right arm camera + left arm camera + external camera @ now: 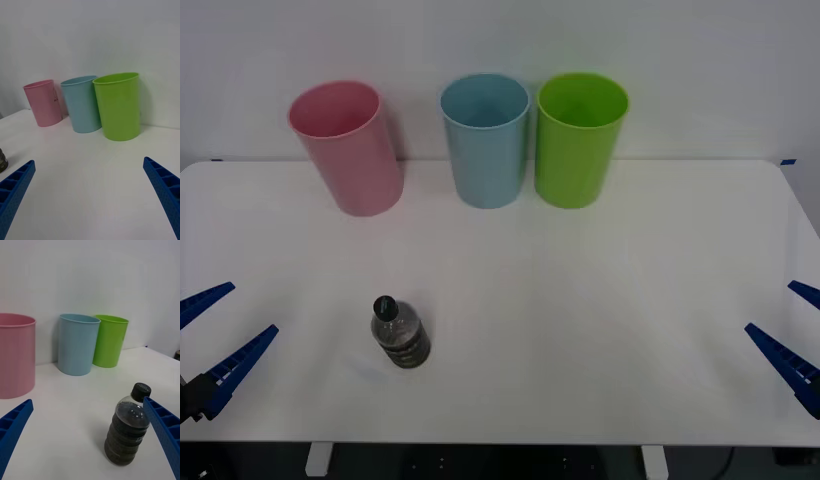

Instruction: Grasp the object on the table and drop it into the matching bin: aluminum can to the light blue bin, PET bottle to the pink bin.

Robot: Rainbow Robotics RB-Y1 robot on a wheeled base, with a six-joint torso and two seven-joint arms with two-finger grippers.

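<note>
**Pre-grasp: bottle upright, both claws spread, nothing held**

PET bottle [399,336] stands upright on the table [600,300], toward the near-left part, well apart from the bins. Pink bin [346,147], light blue bin [485,139] and a green bin [581,138] stand in a row at the far edge; pink is leftmost and apart from the other two, which stand close together.

Left gripper [213,335] hovers at the near-left edge, fingers spread wide, empty. In the left wrist view the bottle [127,427] sits off-centre, close to one finger [165,431]. Right gripper [792,335] parked at the near-right edge, fingers likewise spread, empty.

Risks, as judged:
- Off-centre approach: one finger meets the bottle first and tips or pushes it; it looks small and light.
- Ribbed, rounded body may slip or squirt out of the closing fingers.
- Low release over the pink rim could knock the bin over.
- Blue bin is next in line; overshoot means wrong sort.
</note>
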